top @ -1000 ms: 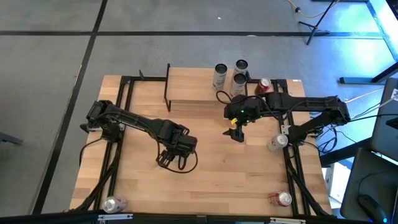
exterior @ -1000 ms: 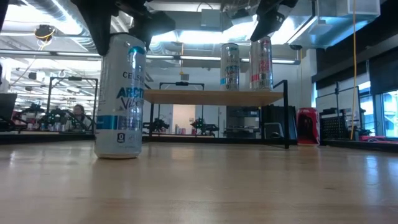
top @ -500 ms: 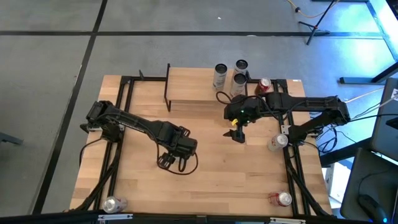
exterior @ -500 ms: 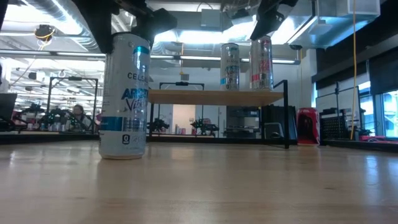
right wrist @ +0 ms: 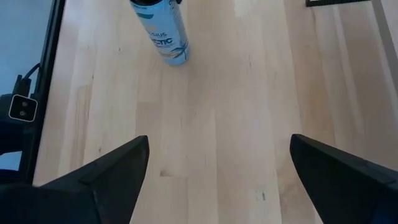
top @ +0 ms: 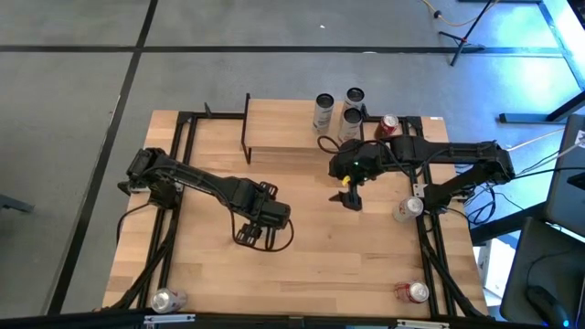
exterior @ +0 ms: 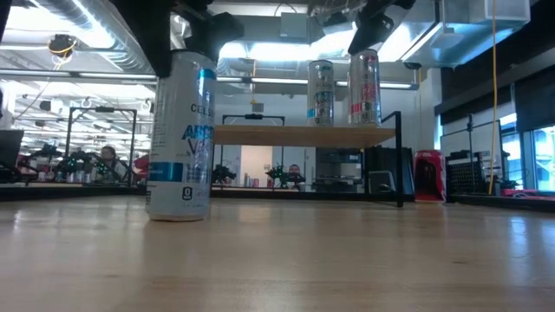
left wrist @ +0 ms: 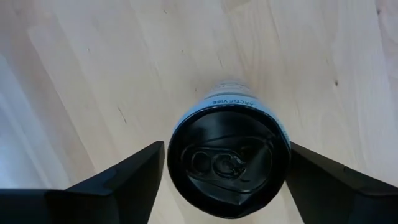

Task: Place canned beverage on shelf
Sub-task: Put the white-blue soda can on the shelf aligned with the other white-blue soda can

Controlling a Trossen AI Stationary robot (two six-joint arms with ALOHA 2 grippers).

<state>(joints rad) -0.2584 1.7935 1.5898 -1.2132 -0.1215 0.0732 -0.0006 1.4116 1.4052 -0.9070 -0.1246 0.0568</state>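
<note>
Can (exterior: 180, 139), white and blue, stands upright on the wooden table (top: 366, 265), well short of the shelf (exterior: 299, 134). Left wrist view shows its dark top between the left gripper (left wrist: 227, 171) fingers, spread apart just beside the can. Low view shows two cans (exterior: 342, 89) on the shelf. Right gripper (top: 351, 198) hangs open over bare wood. Room beyond holds ceiling lights and racks.

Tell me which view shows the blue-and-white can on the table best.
The low view: the can stands upright in full side profile, its label readable. The left wrist view shows only its dark top between the left gripper's fingers. The right wrist view shows it partly cropped. In the high view the left gripper hides it.
</note>
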